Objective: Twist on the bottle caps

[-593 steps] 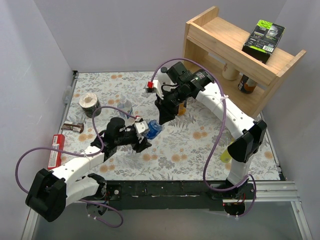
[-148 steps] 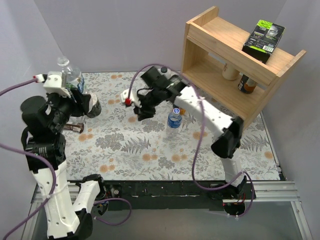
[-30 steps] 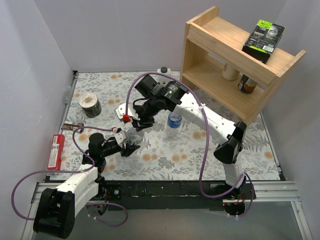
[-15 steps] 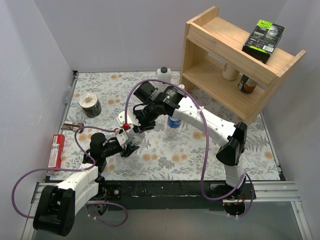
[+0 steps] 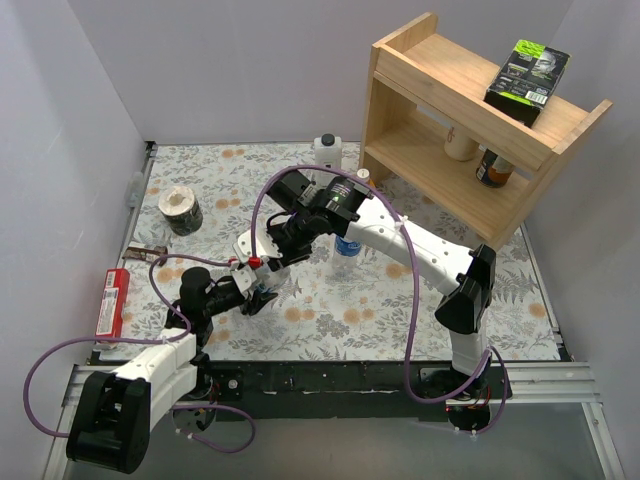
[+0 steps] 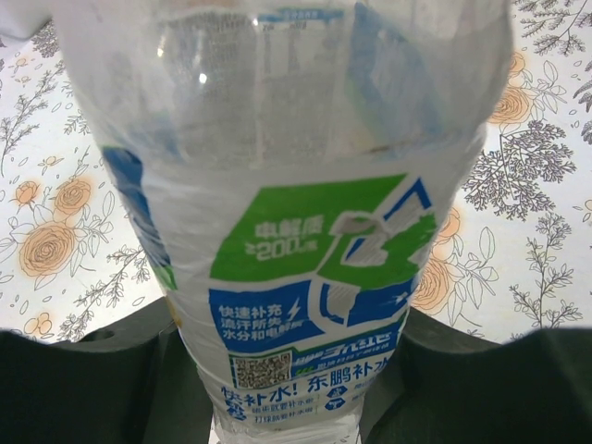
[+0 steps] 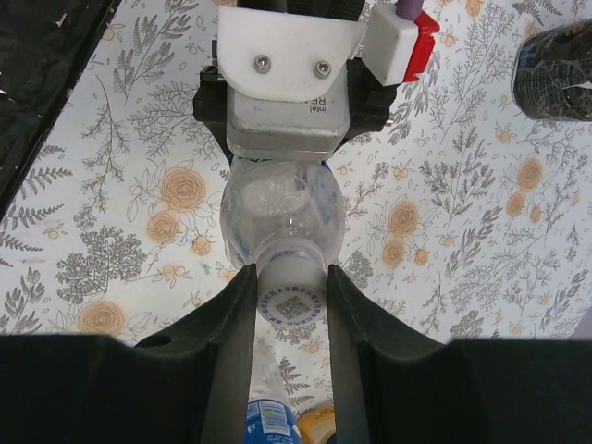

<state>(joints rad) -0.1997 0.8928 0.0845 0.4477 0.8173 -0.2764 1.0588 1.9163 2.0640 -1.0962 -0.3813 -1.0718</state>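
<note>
My left gripper [image 5: 255, 292] is shut on a clear bottle [image 6: 296, 231] with a blue and green label, its black fingers [image 6: 111, 379] pressing on both sides. In the right wrist view this bottle [image 7: 282, 213] points its neck at the camera. A whitish cap [image 7: 290, 301] with a printed code sits on the neck. My right gripper [image 7: 290, 305] is shut on that cap; in the top view it [image 5: 270, 262] is right over the bottle top. A second clear bottle [image 5: 348, 243] with a blue label stands upright beyond it. The orange bottle is partly hidden by the right arm.
A wooden shelf [image 5: 470, 110] stands at the back right with a green-black box [image 5: 527, 72] on top. A white square bottle [image 5: 325, 150] stands at the back. A tape roll [image 5: 181, 210], a candy bar [image 5: 148, 254] and a red packet [image 5: 108, 300] lie at the left.
My right gripper has moved down and to the left onto the top of the bottle held by my left gripper. The left arm has also moved down and to the left.
</note>
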